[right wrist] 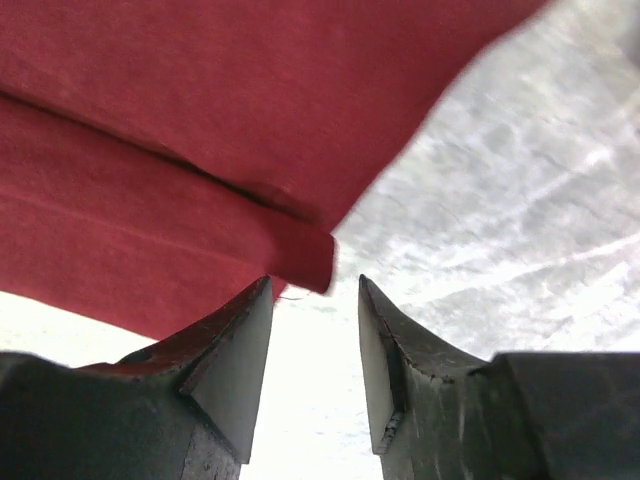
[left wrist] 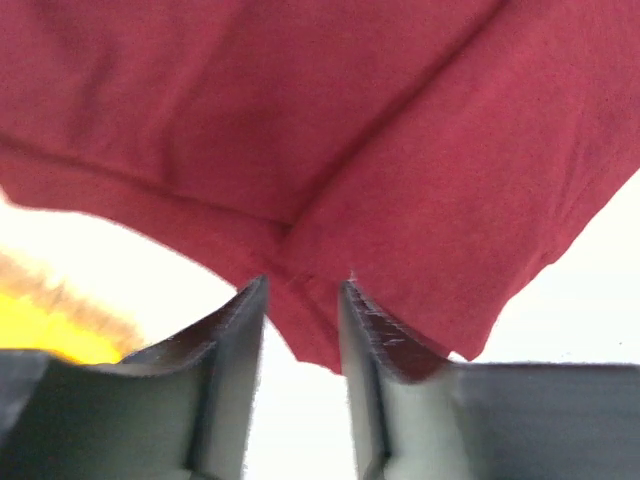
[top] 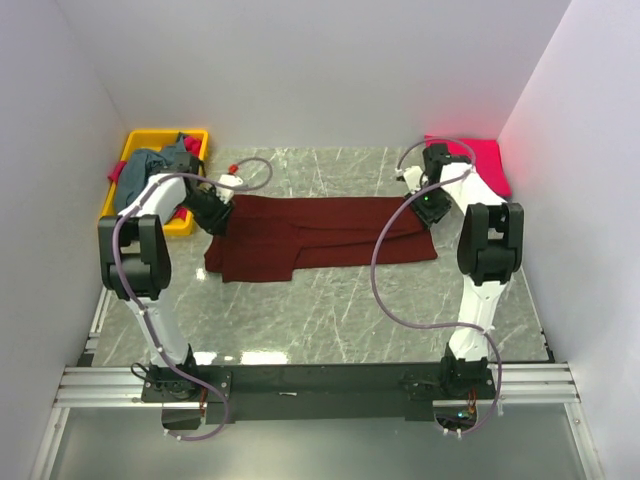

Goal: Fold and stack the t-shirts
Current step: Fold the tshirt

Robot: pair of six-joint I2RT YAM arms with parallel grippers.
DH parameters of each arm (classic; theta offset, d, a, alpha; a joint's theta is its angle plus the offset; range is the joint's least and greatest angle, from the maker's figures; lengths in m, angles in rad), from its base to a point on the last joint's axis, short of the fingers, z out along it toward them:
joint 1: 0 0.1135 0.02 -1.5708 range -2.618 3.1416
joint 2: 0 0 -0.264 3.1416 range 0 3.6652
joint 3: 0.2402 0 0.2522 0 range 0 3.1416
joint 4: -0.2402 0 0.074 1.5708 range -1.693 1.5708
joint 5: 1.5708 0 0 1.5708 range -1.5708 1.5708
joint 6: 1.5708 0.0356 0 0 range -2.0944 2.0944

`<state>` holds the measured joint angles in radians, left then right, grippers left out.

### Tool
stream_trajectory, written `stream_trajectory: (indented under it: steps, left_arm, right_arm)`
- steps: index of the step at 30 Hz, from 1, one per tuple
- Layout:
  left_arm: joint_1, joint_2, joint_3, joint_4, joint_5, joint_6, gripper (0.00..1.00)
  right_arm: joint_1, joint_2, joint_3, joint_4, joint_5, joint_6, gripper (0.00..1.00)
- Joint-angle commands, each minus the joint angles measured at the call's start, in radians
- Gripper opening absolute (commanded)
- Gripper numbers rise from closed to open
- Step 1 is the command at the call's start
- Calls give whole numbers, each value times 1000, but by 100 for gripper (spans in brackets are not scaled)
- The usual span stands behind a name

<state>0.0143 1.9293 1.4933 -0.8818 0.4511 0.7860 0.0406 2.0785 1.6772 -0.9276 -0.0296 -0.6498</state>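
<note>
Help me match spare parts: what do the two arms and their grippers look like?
Both the left arm and right arm have white links with bulky black joint housings, each trailed by a looping mauve cable. The left gripper and right gripper each have two dark grey, wedge-shaped fingers with scuffed edges.

right claw [right wrist: 315, 287]: jaws apart | maroon t-shirt [right wrist: 160, 140]: folded corner just beyond the tips | marble table [right wrist: 520, 200]: upper right

Overhead; 2 wrists near shirt [top: 320, 235].
</note>
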Motion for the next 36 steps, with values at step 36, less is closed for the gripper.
stream_trajectory:
  steps: [36]
  left_arm:
    - [220, -150, -320, 40, 262, -169, 53]
  right_arm:
    - [-197, 3, -171, -36, -339, 314, 29]
